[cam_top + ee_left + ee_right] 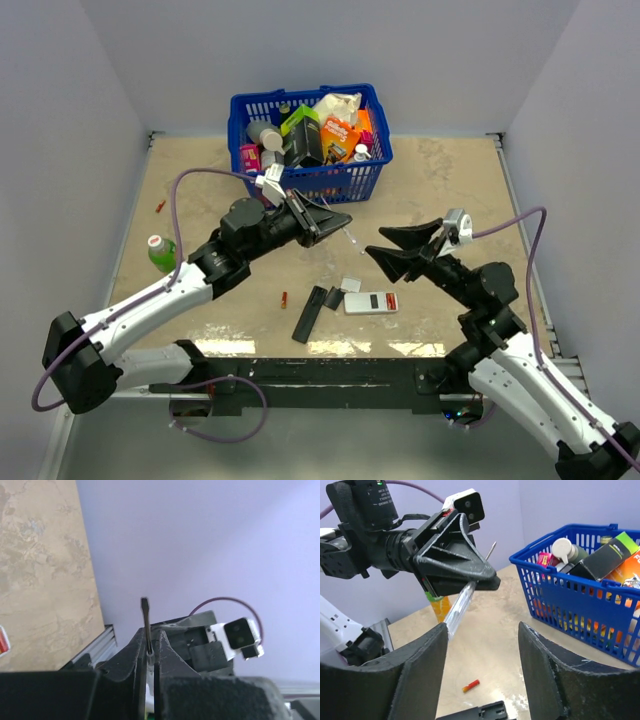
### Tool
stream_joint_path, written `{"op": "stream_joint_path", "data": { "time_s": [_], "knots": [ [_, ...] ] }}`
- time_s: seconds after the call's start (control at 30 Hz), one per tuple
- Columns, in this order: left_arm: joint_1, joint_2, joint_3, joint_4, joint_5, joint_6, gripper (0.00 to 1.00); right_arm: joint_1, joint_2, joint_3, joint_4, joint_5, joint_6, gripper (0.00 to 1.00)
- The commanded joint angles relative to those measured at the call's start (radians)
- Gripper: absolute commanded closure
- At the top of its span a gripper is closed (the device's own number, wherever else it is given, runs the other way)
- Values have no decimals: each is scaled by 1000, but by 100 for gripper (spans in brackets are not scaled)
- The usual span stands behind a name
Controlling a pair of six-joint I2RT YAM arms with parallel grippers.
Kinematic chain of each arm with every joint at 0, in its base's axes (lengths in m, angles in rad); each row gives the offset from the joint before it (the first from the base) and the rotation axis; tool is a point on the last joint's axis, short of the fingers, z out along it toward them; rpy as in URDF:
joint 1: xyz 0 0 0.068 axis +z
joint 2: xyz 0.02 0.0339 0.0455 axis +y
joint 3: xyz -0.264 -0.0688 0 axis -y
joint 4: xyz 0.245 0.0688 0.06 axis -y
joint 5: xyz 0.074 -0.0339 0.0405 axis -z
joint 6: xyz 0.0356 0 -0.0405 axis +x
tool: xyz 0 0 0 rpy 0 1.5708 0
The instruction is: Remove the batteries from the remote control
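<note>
On the table between the two arms, one red battery (284, 299) lies loose, just left of the black remote (310, 313) and not touching it. A small red piece (159, 207) lies well off near the left wall; too small to tell if it's another cell. The white remote (368, 302) lies flat just right of the black one, with a red patch at its right end, also too small to call. A pale cover plate (351, 285) and a black cover plate (333, 297) lie just beside the two remotes on the far side. Above all this, the left claw (340, 222) is clamped tight on a screwdriver (460, 607), gripping it by the metal shaft, clear handle pointing toward the right arm, tip sticking out past the fingers. The right claw (482, 627) faces it with jaws wide apart and nothing in them. The handle's end is right beside one finger; can't tell if it touches. Both claws are off the table. The blue basket (368, 172) full of packages stands at the far edge, and a green bottle (160, 252) stands left of the left arm.
</note>
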Motion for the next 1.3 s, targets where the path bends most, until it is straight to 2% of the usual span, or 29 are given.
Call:
{"op": "stream_joint_path", "data": {
  "time_s": [0.0,0.2,0.43,0.57,0.9,1.03,1.27],
  "knots": [
    [1,-28,5,87,-125,-198,100,24,8,-38,217,25,-68,37],
    [3,-26,7,64,-179,-299,100,79,59,-24,277,51,-128,36],
    [-2,-2,13,67,-173,-322,100,118,122,-7,356,126,-148,39],
    [-7,1,14,55,-173,-324,100,132,139,19,357,174,-164,47],
    [-14,17,5,75,-165,-335,100,153,159,54,311,212,-187,50],
    [-17,24,4,75,-157,-338,100,165,171,56,322,220,-177,59],
    [-25,17,2,83,-173,-342,100,196,199,73,300,229,-171,56]
  ]
}}
